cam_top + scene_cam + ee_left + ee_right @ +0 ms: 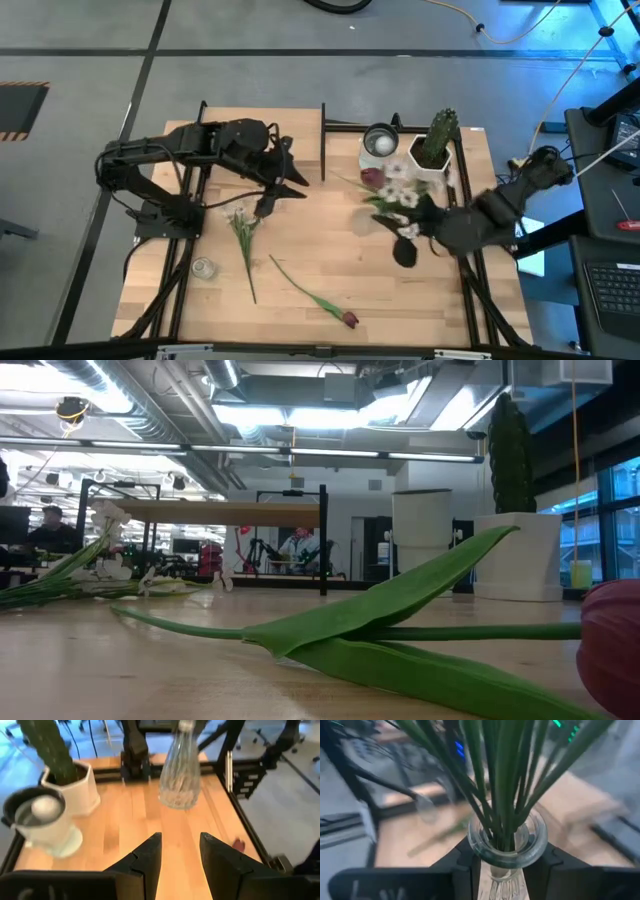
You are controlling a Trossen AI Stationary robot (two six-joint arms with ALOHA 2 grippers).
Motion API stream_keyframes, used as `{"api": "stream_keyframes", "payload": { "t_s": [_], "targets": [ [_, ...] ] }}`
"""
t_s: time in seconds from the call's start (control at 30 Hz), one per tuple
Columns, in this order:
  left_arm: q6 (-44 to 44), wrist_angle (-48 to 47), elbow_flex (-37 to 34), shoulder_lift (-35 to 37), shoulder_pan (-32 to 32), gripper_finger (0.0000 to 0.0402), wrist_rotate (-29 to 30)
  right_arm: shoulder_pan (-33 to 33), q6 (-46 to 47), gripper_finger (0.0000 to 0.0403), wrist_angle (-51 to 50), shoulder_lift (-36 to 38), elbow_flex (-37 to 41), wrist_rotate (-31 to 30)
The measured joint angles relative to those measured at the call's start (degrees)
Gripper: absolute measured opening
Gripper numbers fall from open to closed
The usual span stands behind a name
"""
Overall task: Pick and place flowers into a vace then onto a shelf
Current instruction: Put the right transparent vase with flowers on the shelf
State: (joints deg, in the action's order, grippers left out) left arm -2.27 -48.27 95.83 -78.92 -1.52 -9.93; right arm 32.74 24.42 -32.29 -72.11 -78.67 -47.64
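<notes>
the right gripper point(502, 865) pinches the neck of a clear glass vase point(504, 845) between its two dark fingers; a bunch of green stems point(495, 780) stands in the vase mouth; in the high view this gripper point(425, 225) sits near the right edge of the wooden table point(300, 240), with the white blossoms of the flowers in the vase point(398, 190) leaning toward the far right corner; a loose tulip point(318, 298) lies near the front edge, its dark red head toward the front; a white-blossomed stem point(243, 238) lies left of centre, just below the left gripper point(268, 200); the left gripper's point(180, 852) fingers stand spread with bare tabletop between them, holding nothing; a small clear jar point(203, 267) stands near the left edge; at the far right corner stand a cactus in a white pot point(434, 148) and a white cup point(379, 143); in the low view the light-wood shelf point(215, 512) rises on black posts at the far side.
</notes>
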Motion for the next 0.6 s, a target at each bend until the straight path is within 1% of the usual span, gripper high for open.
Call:
{"api": "stream_keyframes", "payload": {
  "t_s": [0.07, 0.13, 0.23, 0.37, 0.47, 0.6],
  "targets": [
    [0.0, -2.2, 0.0, 1.2, 0.0, 0.0127, 0.0, -4.7, -9.5, 0.0098, 9.3, -0.2, 0.0, 6.1],
    [0.0, -4.9, 0.0, 2.9, 0.0, 0.0127, 0.0, -9.4, -15.4, 0.0098, 16.2, -0.3, 0.0, 12.6],
    [0.3, -8.3, 0.0, 6.3, 0.0, 0.0127, 1.1, -16.6, -20.3, 0.0098, 22.4, -1.6, 0.0, 21.1],
    [1.5, -10.7, 0.0, 11.1, 0.0, 0.0127, 5.9, -25.0, -24.8, 0.0098, 29.9, -5.4, 0.0, 30.8],
    [1.6, -10.8, 0.0, 14.4, 0.0, 0.0127, 8.5, -30.7, -24.9, 0.0098, 31.4, -9.3, -2.5, 36.5],
    [1.7, -10.9, 0.0, 17.7, 0.0, 0.0127, 10.4, -36.2, -26.5, 0.0098, 28.0, -15.6, -11.0, 39.6]
  ]
}}
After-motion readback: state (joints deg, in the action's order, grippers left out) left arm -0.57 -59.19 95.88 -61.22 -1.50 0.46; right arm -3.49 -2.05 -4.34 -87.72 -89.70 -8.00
